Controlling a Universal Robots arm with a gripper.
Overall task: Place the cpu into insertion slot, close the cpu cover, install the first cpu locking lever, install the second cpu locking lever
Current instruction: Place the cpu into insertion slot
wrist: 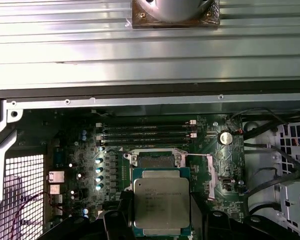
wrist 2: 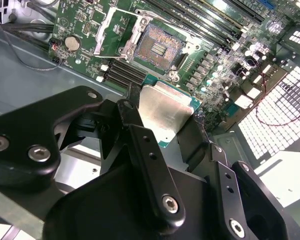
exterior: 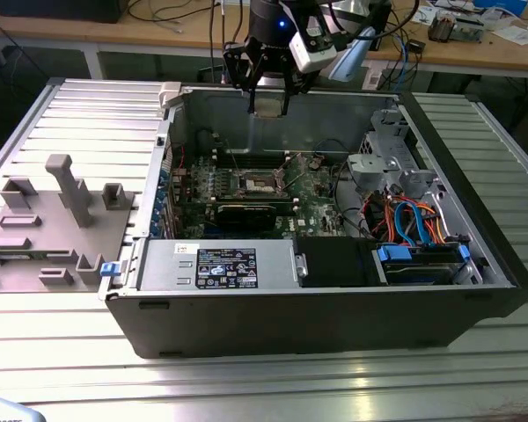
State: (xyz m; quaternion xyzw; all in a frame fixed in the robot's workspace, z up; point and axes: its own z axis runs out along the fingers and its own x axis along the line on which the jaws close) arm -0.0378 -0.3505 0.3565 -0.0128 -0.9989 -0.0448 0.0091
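The gripper (wrist 2: 162, 116) is clamped on the cpu (wrist: 159, 202), above the open insertion slot (wrist 2: 160, 47); the cpu cover (wrist 2: 103, 31) stands raised, so none of the 4 steps is done yet

Bright light (sheen on the cpu (wrist 2: 162, 110))

This looks like a robotics lab or electronics workshop. An opened computer case (exterior: 317, 303) lies on a ribbed metal table (exterior: 246, 387), with a grey parts fixture (exterior: 57, 224) at its nine o'clock. At twelve o'clock stands a wooden table (exterior: 62, 31) strewn with cables (exterior: 172, 19) and small hardware.
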